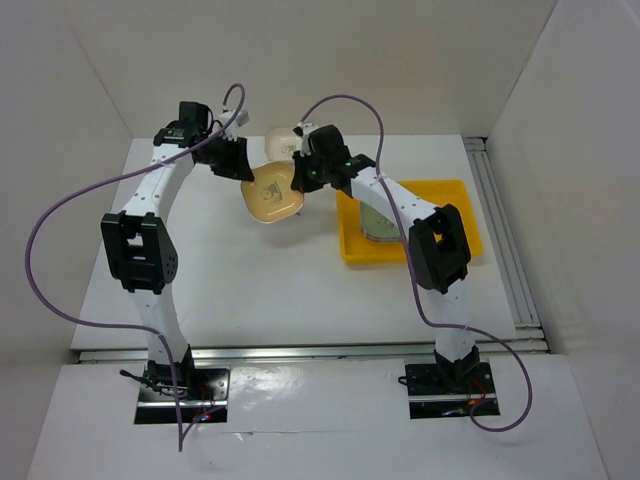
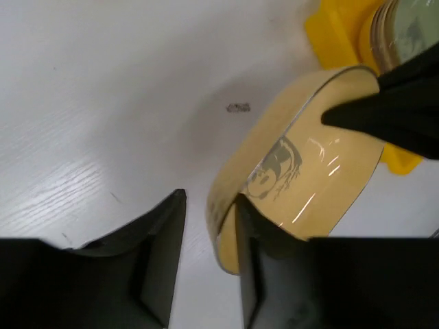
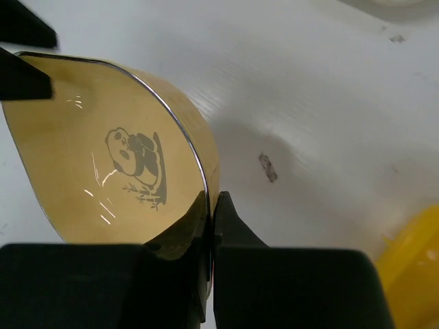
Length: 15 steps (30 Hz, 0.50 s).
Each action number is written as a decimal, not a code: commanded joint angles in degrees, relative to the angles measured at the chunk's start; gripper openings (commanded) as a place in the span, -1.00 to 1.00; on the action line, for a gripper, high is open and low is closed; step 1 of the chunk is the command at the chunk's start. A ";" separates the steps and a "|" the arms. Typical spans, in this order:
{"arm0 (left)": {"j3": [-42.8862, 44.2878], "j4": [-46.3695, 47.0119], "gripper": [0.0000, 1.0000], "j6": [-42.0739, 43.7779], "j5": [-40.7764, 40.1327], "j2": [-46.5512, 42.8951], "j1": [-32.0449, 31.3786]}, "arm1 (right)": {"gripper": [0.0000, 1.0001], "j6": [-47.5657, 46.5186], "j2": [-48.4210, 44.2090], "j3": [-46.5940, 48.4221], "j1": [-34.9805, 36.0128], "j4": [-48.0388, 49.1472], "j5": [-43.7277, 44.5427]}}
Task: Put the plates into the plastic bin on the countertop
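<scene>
A tan-yellow plate [image 1: 272,192] with a panda mark is held tilted above the countertop [image 1: 200,270], between both grippers. My right gripper [image 1: 300,174] is shut on its rim, and the right wrist view shows the rim pinched in that gripper [image 3: 211,199] with the plate [image 3: 82,151] to its left. My left gripper [image 1: 240,165] is open at the opposite edge; in the left wrist view [image 2: 210,205] the plate's rim [image 2: 302,178] lies against one finger, with a gap to the other. The yellow plastic bin [image 1: 455,215] holds a stack of plates [image 1: 378,222].
A cream plate [image 1: 283,140] lies on the countertop behind the grippers. The bin's corner shows in the left wrist view [image 2: 336,31] and right wrist view [image 3: 411,260]. A small dark scuff [image 3: 266,167] marks the table. White walls surround it.
</scene>
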 commanded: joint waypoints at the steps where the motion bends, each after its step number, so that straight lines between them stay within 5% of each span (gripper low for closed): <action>1: 6.36 2.64 0.03 -4.28 4.42 -1.94 -0.36 | -1.00 -1.54 -5.48 -2.58 -0.37 -0.56 4.78; 2: 7.15 2.65 0.29 -4.90 4.41 -1.15 -0.36 | -1.00 -1.54 -6.37 -3.28 -0.38 -0.57 6.19; 3: 9.16 3.25 0.92 -5.43 3.54 -0.53 -0.36 | -1.00 -1.54 -7.51 -3.98 -1.51 -1.18 7.07; 4: 10.57 3.26 1.00 -6.04 2.40 0.26 -0.88 | -1.00 -1.54 -8.74 -6.34 -2.22 -1.70 8.04; 10: 24.17 3.79 1.00 -9.74 -3.31 9.99 -0.88 | -1.00 -3.11 -20.07 -18.11 -13.37 -2.93 8.84; 15: 27.28 8.35 1.00 -11.15 -7.63 15.55 -1.59 | -1.00 -5.05 -27.81 -25.86 -20.85 -3.99 9.46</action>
